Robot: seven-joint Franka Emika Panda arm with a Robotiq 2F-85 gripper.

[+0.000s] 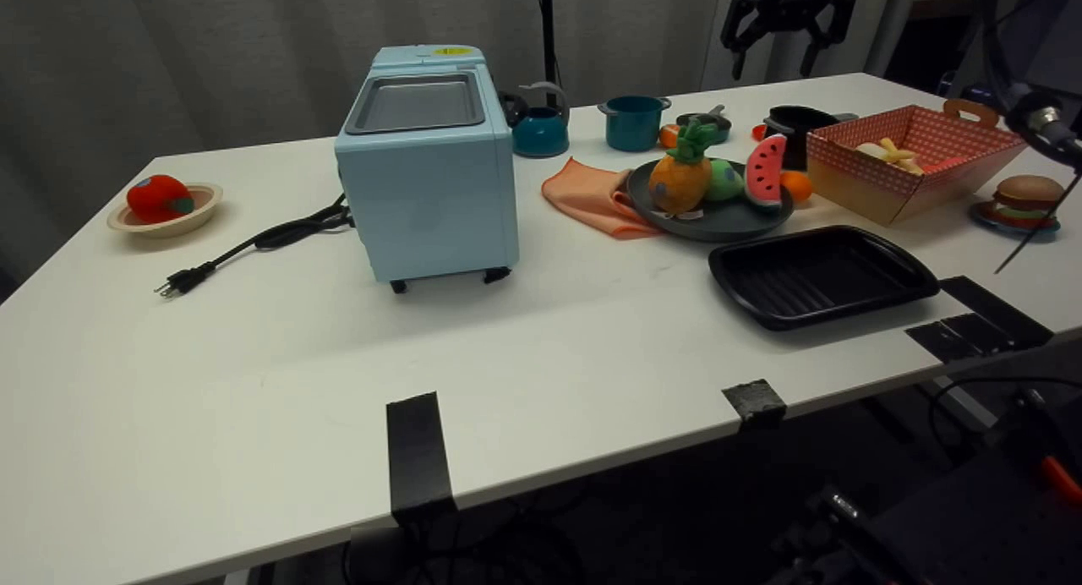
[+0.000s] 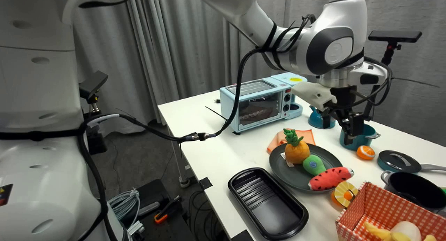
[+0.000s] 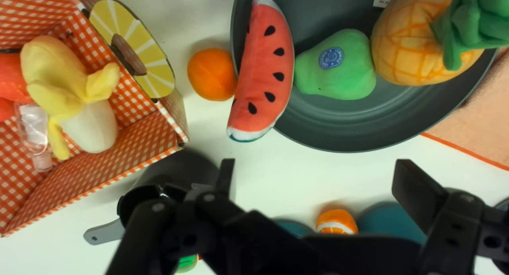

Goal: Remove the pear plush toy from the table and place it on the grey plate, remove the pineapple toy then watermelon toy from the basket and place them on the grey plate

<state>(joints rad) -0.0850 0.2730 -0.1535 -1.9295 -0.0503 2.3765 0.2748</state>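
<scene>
The green pear toy [image 1: 724, 182] lies on the grey plate [image 2: 287, 175], between the pineapple toy [image 2: 297, 154] and the watermelon toy [image 2: 329, 179]. The pineapple stands with its leaves up in the exterior views. The watermelon slice lies across the plate's rim, one end overhanging it in the wrist view [image 3: 262, 72]. The red checkered basket [image 3: 99, 171] holds a peeled banana toy [image 3: 75, 96], a red item and a small clear bottle. My gripper [image 3: 314, 167] is open and empty, raised above the table beyond the plate; it also shows in both exterior views [image 1: 773, 65] [image 2: 337, 132].
An orange [image 3: 212, 74] sits between plate and basket. A black baking pan [image 2: 268, 204] lies near the table's edge. An orange cloth [image 1: 592, 196] is partly under the plate. Teal pots [image 1: 634, 122], a black pot [image 2: 414, 190] and a blue toaster oven [image 1: 431, 188] stand around.
</scene>
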